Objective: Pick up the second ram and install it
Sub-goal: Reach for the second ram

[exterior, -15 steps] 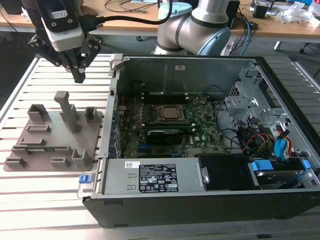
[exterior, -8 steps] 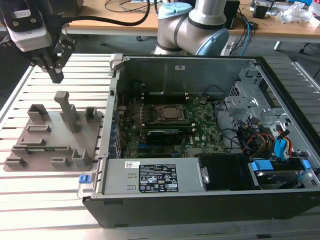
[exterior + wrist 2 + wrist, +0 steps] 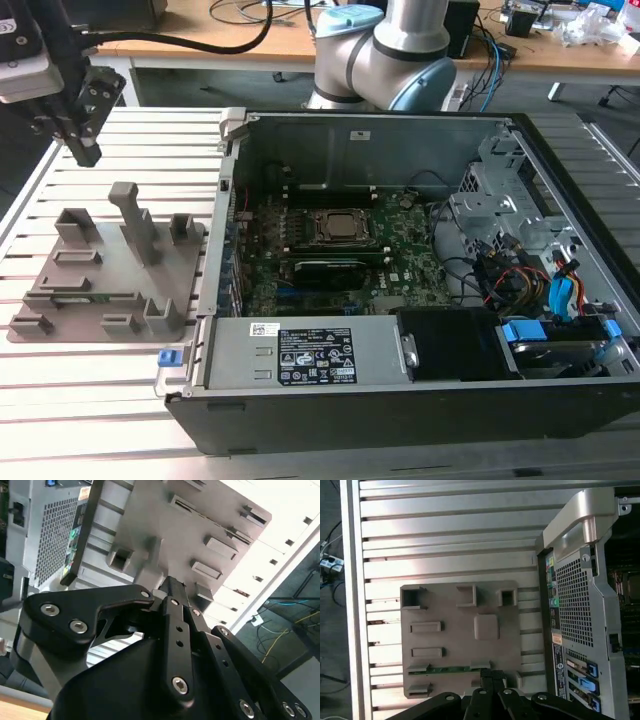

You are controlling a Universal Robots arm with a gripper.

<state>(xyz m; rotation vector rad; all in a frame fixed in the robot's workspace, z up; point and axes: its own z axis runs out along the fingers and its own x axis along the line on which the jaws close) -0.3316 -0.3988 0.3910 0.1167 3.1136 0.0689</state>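
While the gripper (image 3: pixel 85 152) hangs in the air over the far end of the grey fixture plate (image 3: pixel 110 272), its fingers (image 3: pixel 173 611) are pressed together at the tips and grip nothing. In both wrist views the two dark tips meet with no gap and nothing between them. The second ram (image 3: pixel 92 294) stands on its long edge in the fixture plate, a thin green stick seated between low grey blocks along the plate's near side in the exterior view; the first wrist view shows it (image 3: pixel 447 669) just beside the fingertips, untouched. The plate rests on the slatted metal worktop (image 3: pixel 100 400), just beside the open computer case (image 3: pixel 320 405), whose green motherboard (image 3: pixel 405 240) lies exposed inside.
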